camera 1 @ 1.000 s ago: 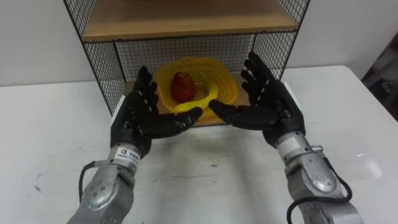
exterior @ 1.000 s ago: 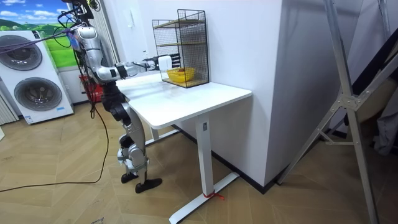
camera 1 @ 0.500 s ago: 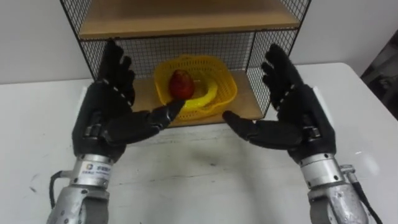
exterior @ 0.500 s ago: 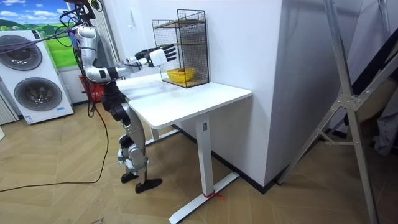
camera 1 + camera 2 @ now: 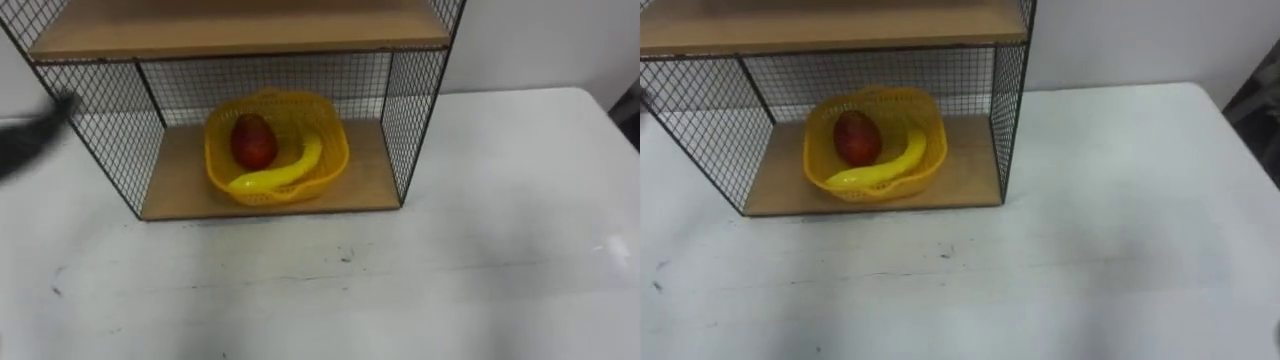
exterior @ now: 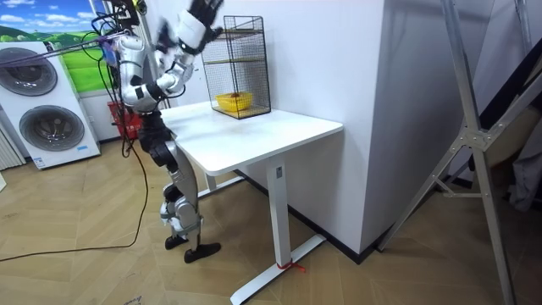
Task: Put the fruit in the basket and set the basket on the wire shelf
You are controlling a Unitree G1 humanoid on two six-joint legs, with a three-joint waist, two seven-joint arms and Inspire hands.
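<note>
Both robot hands (image 6: 199, 17) have lifted (grip: cannot tell); basket (image 5: 275, 185) with fruit (image 5: 253, 140) rests in wire shelf (image 5: 412, 120).

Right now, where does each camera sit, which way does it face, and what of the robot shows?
Left eye view: on the robot's head, looking down at the white table and into the wire shelf; the left hand at its left edge.
Right eye view: beside it, facing the same way.
Room view: out in the room, facing the table's side; the whole robot, arms raised.
Shared: all see the yellow basket on the shelf's lower board; both eyes see the red fruit and banana in it.
</note>
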